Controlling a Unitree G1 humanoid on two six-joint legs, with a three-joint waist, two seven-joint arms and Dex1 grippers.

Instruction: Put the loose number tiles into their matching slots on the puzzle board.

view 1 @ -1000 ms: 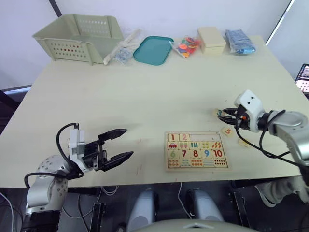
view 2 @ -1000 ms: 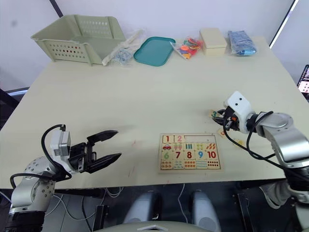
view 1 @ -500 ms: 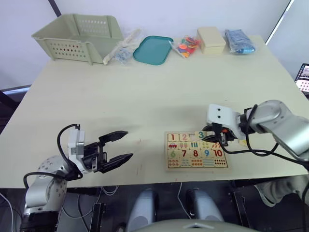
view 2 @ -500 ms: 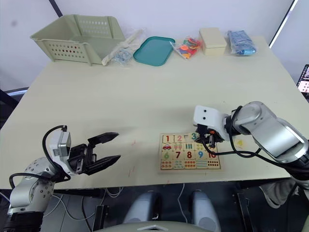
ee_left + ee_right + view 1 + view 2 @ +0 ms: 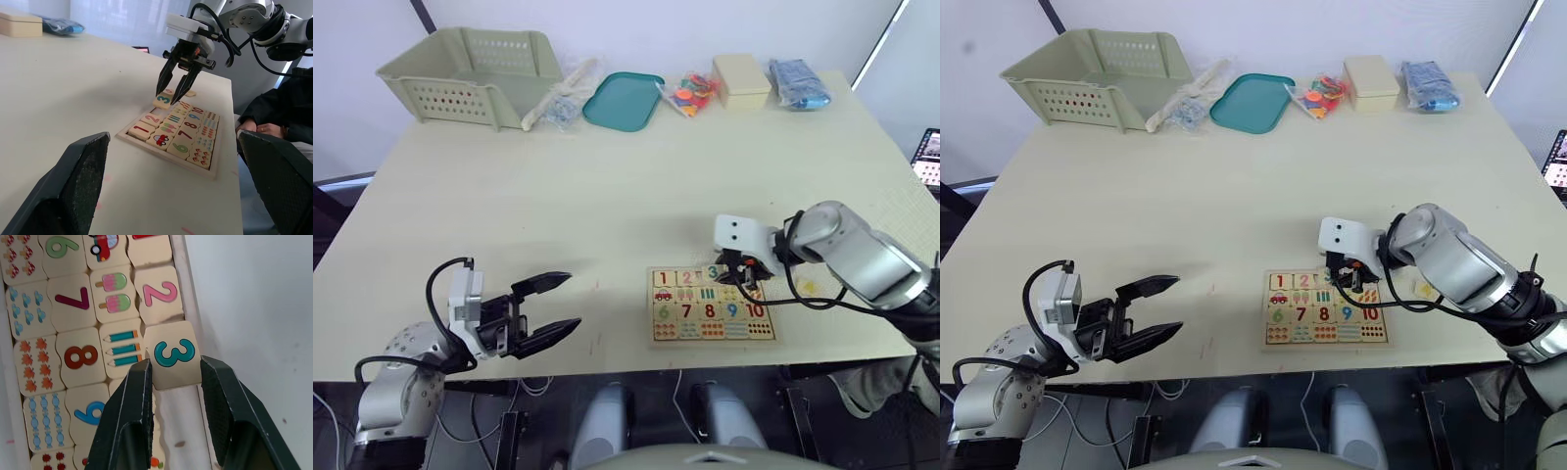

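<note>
The puzzle board (image 5: 710, 340) lies near the table's front edge, right of centre. Tiles 1 (image 5: 663, 278) and 2 (image 5: 159, 293) sit in its top row, and the rest of that row's slots (image 5: 171, 411) are bare. My right gripper (image 5: 175, 364) is shut on the tile printed 3 (image 5: 174, 354). It holds the tile beside tile 2, overlapping the board's far frame. A loose tile (image 5: 808, 286) lies on the table right of the board, its digit unreadable. My left gripper (image 5: 573, 301) hangs open and empty, well left of the board.
At the table's back edge stand a pale green basket (image 5: 470, 73), a clear bag (image 5: 563, 98), a teal tray (image 5: 623, 100), a bag of coloured pieces (image 5: 690, 93), a beige box (image 5: 742, 80) and a blue bag (image 5: 798, 83). A person in dark clothes (image 5: 274, 112) sits beyond the table's right side.
My right gripper took tile 3 from the table behind the board's back right corner and carried it left to the board's top row. The left gripper has barely moved.
</note>
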